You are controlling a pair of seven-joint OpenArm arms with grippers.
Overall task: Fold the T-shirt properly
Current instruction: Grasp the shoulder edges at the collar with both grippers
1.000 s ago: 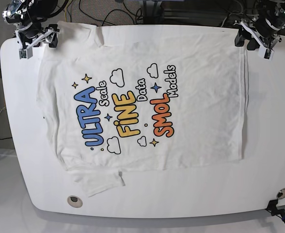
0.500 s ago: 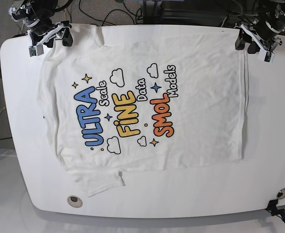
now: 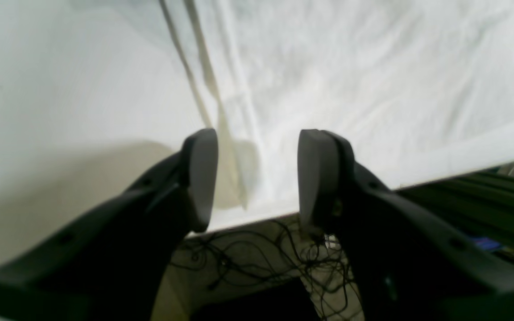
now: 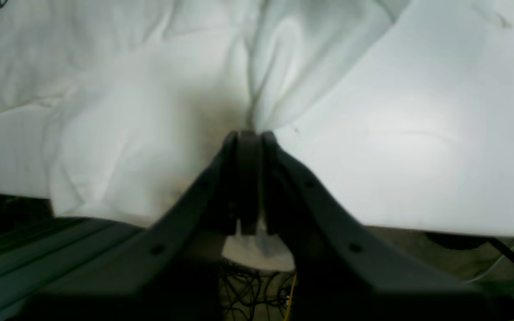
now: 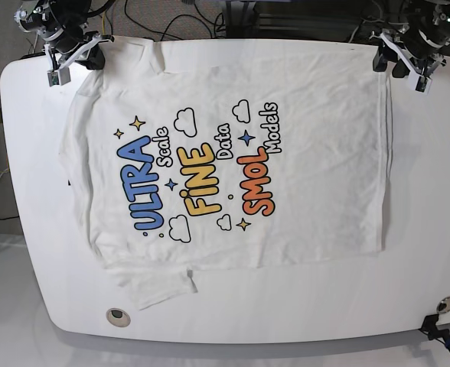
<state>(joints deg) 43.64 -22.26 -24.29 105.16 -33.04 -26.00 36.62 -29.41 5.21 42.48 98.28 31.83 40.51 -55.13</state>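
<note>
The white T-shirt (image 5: 233,153) lies spread flat on the white table (image 5: 424,229), colourful print facing up. My right gripper (image 5: 73,58), at the far left corner in the base view, is shut on the shirt's corner; in the right wrist view the cloth (image 4: 127,111) bunches into the closed gripper (image 4: 248,136). My left gripper (image 5: 405,64) is at the far right corner. In the left wrist view the gripper (image 3: 257,151) is open and straddles the shirt's side edge (image 3: 221,133) near the table's back edge.
The table's back edge runs just behind both grippers, with cables (image 3: 248,263) and a metal frame (image 4: 38,249) below it. A round hole (image 5: 118,315) and a black clamp (image 5: 438,325) sit at the front edge. One sleeve (image 5: 160,287) lies folded at the front left.
My right gripper has moved in onto the shirt's far left corner and shut on it, and the cloth there has bunched slightly. My left gripper has barely moved.
</note>
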